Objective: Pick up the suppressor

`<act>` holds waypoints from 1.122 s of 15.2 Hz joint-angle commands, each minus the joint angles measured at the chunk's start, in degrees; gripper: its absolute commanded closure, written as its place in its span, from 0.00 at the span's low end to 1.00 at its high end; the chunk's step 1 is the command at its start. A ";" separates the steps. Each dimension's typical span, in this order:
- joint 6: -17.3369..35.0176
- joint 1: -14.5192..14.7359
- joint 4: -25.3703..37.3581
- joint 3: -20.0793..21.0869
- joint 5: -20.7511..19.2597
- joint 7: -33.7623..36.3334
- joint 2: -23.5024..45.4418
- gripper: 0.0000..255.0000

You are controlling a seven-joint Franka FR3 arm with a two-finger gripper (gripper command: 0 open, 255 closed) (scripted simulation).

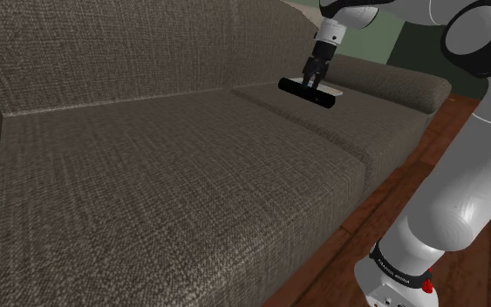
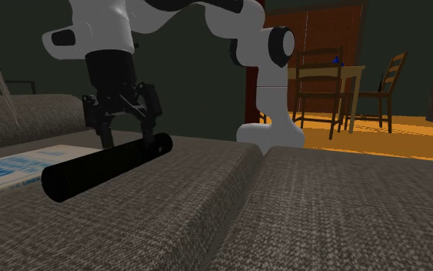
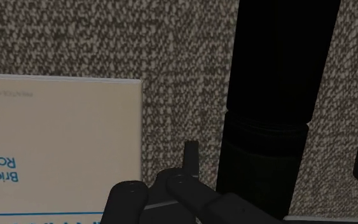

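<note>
The suppressor [image 1: 305,93] is a long black cylinder lying across the brown sofa's seat cushion [image 1: 191,174], beside a white book [image 1: 333,88]. My gripper [image 1: 312,82] comes down over it from above. In the second exterior view the fingers [image 2: 104,132] straddle the suppressor [image 2: 99,168] towards one end. In the wrist view the suppressor [image 3: 273,95] runs between my gripper's [image 3: 278,159] two fingertips. They stand apart, with cushion fabric showing on both sides of it. The gripper is open and clasps nothing.
The white book [image 3: 56,146] with blue lettering lies close beside the suppressor. The sofa's armrest [image 1: 392,83] rises just past it. A seam [image 2: 241,192] splits the two seat cushions. Wooden floor [image 1: 461,253] runs along the sofa front. A dining table with chairs [image 2: 338,77] stands far off.
</note>
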 commanded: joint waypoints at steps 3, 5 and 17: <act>2.87 0.11 -3.24 0.10 -0.12 -0.28 -0.42 0.00; 2.94 0.11 -3.32 0.10 -0.13 -0.31 -0.43 1.00; 0.54 0.05 -0.70 0.04 -0.07 0.00 -0.20 1.00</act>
